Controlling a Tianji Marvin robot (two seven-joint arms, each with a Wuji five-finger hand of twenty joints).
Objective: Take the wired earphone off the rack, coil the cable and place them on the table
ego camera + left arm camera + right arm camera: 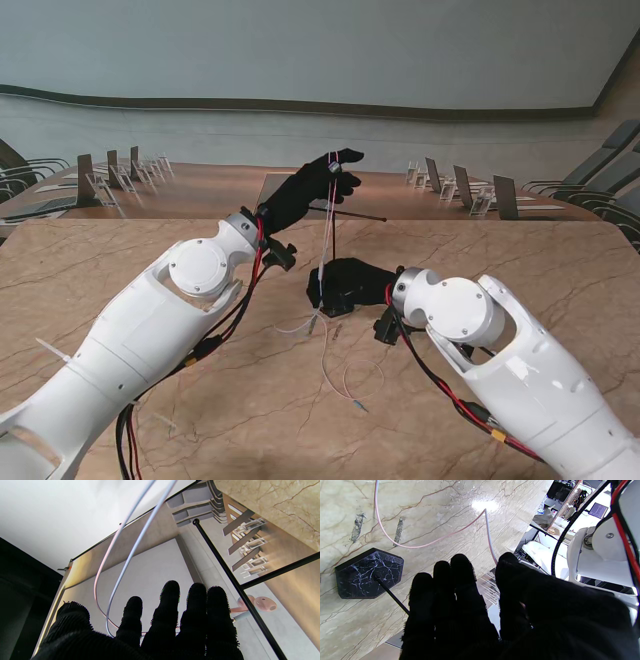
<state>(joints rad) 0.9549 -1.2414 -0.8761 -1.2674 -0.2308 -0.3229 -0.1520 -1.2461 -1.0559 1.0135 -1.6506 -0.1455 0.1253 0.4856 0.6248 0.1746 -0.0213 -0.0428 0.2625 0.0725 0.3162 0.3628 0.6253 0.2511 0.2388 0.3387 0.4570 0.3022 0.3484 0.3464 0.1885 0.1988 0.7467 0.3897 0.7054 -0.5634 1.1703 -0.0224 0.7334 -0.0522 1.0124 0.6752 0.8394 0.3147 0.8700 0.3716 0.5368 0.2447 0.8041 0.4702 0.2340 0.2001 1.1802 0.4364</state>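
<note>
The earphone's two pink buds (pixel 265 603) hang at my left hand's fingers, off the thin black rack. My left hand (pixel 305 192) is raised at the rack's top with its fingers straight, carrying the earphone; the cable (pixel 120 555) loops over them. From there the cable (pixel 324 250) drops to the table and trails toward me (pixel 345 385). My right hand (pixel 350 283) sits low by the rack's black marble base (pixel 367 573). The cable (pixel 420 546) rises to its thumb (pixel 507 565) and vanishes behind it, so a grip is not visible.
The marble table (pixel 120 250) ends beyond the rack, with rows of chairs (pixel 115 170) and small clear stands (pixel 470 195) on the tables behind. My left arm's red and black wiring (pixel 235 310) hangs beside the rack.
</note>
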